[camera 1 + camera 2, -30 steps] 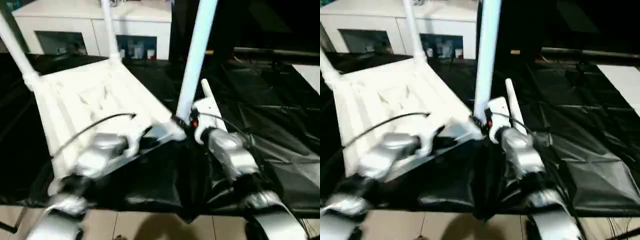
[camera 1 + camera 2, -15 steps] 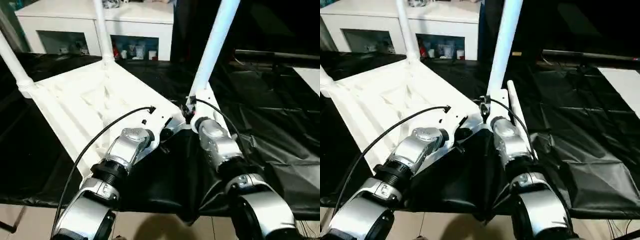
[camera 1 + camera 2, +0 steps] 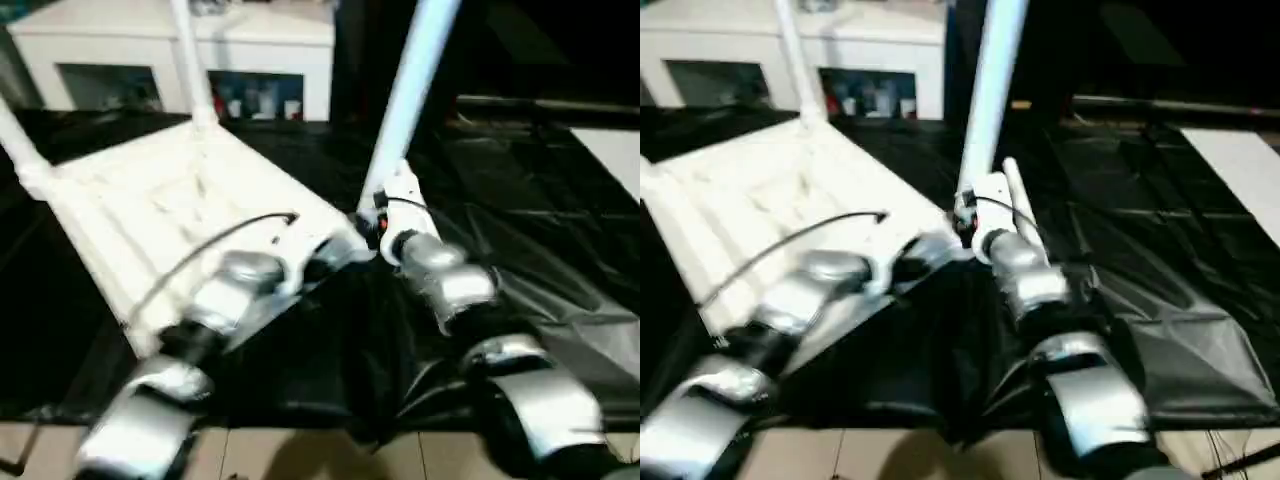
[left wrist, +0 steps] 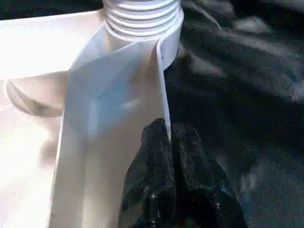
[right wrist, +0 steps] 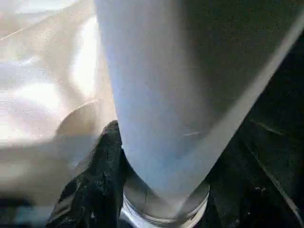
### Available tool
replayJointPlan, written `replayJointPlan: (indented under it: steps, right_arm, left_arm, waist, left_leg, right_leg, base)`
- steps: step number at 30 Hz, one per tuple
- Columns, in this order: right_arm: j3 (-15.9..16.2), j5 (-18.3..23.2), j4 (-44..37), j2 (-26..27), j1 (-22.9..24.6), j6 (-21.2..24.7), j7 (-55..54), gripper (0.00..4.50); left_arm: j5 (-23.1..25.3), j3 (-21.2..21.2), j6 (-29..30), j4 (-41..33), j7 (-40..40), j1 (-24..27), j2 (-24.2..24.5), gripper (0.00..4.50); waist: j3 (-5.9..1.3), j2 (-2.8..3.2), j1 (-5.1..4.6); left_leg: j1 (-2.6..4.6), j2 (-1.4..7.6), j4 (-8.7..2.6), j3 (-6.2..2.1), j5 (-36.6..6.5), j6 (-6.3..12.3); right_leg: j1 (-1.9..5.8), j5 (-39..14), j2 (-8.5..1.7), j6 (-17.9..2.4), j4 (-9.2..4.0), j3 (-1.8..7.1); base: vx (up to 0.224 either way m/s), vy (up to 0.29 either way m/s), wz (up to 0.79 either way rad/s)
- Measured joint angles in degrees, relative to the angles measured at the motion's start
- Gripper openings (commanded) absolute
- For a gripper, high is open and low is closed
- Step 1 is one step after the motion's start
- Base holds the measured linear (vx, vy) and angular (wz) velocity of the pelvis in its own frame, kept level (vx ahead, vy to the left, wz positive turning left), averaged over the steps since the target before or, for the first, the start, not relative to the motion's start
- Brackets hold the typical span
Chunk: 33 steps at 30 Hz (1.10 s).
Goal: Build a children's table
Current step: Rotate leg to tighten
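Upturned tabletop (image 3: 170, 205) pinched at its edge, one leg (image 3: 405, 95) clasped at its base.

The tabletop is laid ribbed side up on the black sheet (image 3: 540, 220), spread toward ten o'clock from the grippers. Its thin rim wall is nipped between the closed fingers (image 4: 156, 156) of the left gripper (image 4: 167, 142). The right gripper (image 5: 156, 190) is clamped around the leg rising toward twelve o'clock. Two more legs (image 3: 190, 60) stand at the far corners, before a white cabinet (image 3: 170, 50).

The near leg (image 3: 405, 95) leans less to the right than half a second ago.
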Motion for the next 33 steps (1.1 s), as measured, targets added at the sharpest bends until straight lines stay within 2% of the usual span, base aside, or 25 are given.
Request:
replayJointPlan:
  steps: [3,8,18,24,27,33]
  right_arm:
    - [2.95,0.47,-3.12,-3.72,1.46,2.16,12.56,1.99]
    - [6.53,0.75,-6.15,-6.30,2.80,1.89,24.80,1.98]
    - [9.13,0.95,-9.15,-7.64,4.07,1.50,32.53,1.98]
    - [9.38,0.95,-9.52,-7.44,4.42,1.29,31.20,1.98]
    - [7.22,0.94,-8.02,-4.97,4.63,1.58,22.95,1.98]
    - [2.38,1.26,-3.87,0.30,3.82,1.95,4.81,1.98]
  left_arm:
    - [-1.28,-0.50,-0.71,-3.16,-6.66,1.94,4.65,0.00]
    - [-3.73,-0.90,-1.66,-6.98,-14.87,4.68,10.46,0.00]
    - [-5.23,-1.14,-1.84,-8.12,-20.81,5.72,13.95,0.00]
    - [-5.15,-1.28,-1.84,-7.79,-20.19,5.66,13.80,0.00]
    - [-4.37,-0.64,-1.83,-5.26,-16.03,4.55,11.68,0.00]
    - [-2.91,0.83,0.84,-1.77,-6.67,2.75,5.35,0.00]
  waist:
    - [-0.13,-0.21,0.67]
    - [-0.18,-0.40,1.08]
    - [-0.15,-0.43,2.15]
    - [-0.15,-0.44,2.33]
    - [-0.25,-0.62,2.10]
    - [-0.25,-0.80,0.41]
  left_leg:
    - [0.01,0.08,-0.09,0.00,-0.01,-0.01]
    - [-0.01,0.08,0.01,0.06,-0.06,-0.08]
    - [0.01,0.12,0.10,0.07,-0.04,-0.09]
    - [0.06,0.13,0.08,0.09,-0.04,-0.10]
    - [0.25,0.13,0.08,0.09,-0.01,-0.15]
    - [0.82,0.10,0.08,0.05,-0.01,-0.16]
  right_leg:
    - [0.01,-0.16,0.01,-0.06,-0.01,-0.15]
    - [0.06,-0.18,-0.05,-0.10,-0.04,-0.15]
    - [0.07,-0.17,-0.06,-0.10,0.03,-0.14]
    - [0.09,-0.17,-0.05,-0.10,0.04,-0.14]
    - [0.19,-0.28,-0.05,0.09,0.06,-0.14]
    - [0.53,-0.35,-0.07,0.20,-0.24,-0.17]
  base:
    - [0.000,0.000,0.00]
    - [0.000,0.000,0.00]
    - [0.000,0.000,0.00]
    - [0.000,0.000,0.00]
    - [0.000,0.000,0.00]
    - [0.000,0.000,0.00]
